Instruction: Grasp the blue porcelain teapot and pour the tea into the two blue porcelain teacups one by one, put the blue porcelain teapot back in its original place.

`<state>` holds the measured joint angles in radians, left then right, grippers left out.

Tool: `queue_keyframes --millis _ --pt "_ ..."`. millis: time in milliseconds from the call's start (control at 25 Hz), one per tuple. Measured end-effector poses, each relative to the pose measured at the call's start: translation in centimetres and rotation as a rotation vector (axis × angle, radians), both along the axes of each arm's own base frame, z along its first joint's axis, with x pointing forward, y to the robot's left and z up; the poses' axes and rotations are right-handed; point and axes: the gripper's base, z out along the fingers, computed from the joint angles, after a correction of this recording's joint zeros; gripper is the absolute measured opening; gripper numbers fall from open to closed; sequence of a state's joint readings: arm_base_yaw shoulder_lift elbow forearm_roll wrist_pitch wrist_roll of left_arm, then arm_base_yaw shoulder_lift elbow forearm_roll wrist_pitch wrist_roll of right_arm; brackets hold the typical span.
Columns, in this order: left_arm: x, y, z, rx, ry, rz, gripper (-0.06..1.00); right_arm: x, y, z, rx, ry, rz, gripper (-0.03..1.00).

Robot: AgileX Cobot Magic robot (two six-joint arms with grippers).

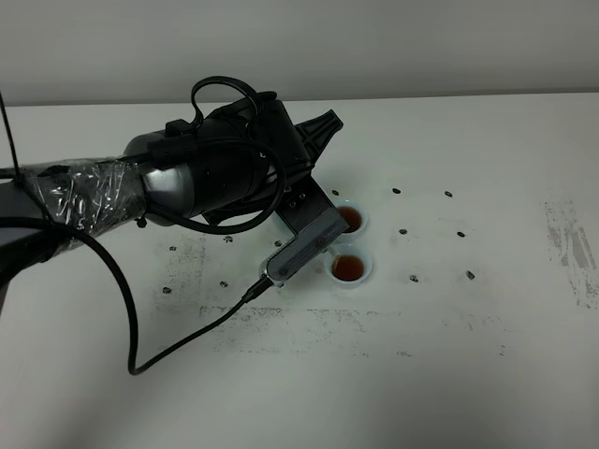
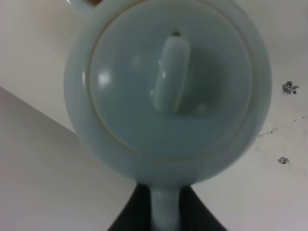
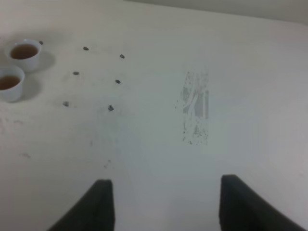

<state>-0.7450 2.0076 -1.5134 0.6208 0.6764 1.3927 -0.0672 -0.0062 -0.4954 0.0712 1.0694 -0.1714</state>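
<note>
The blue porcelain teapot [image 2: 168,96] fills the left wrist view, seen from above with its knobbed lid [image 2: 171,74]. My left gripper [image 2: 166,207] is shut on its loop handle, one black finger on each side. In the high view my left arm [image 1: 215,178] hides the teapot. The two blue porcelain teacups [image 1: 351,220] [image 1: 349,268] stand side by side just right of that arm, each holding reddish-brown tea. They also show in the right wrist view as teacups [image 3: 24,53] [image 3: 9,82] far from my right gripper [image 3: 168,207], which is open and empty over bare table.
Small dark specks [image 1: 412,278] dot the white table [image 1: 449,374] around the cups. A scuffed grey patch [image 1: 571,248] lies at the far right. A black cable [image 1: 187,337] trails from the left arm across the table's front left.
</note>
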Motion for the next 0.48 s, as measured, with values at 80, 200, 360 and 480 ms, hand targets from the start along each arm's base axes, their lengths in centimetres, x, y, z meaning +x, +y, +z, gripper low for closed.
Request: queue_keyframes --millis 80,200,360,480 --pt "0.0 -0.01 0.0 0.001 -0.001 -0.003 0.04 0.0 0.0 0.0 0.0 0.0 0.0 0.51" --pt "0.01 -0.02 0.0 0.001 -0.001 -0.005 0.04 0.0 0.0 0.0 0.0 0.0 0.0 0.51" --pt "0.02 -0.04 0.01 0.0 -0.002 -0.007 0.04 0.0 0.0 0.0 0.0 0.0 0.0 0.51" --pt "0.02 -0.04 0.01 0.0 -0.002 -0.007 0.04 0.0 0.0 0.0 0.0 0.0 0.0 0.51"
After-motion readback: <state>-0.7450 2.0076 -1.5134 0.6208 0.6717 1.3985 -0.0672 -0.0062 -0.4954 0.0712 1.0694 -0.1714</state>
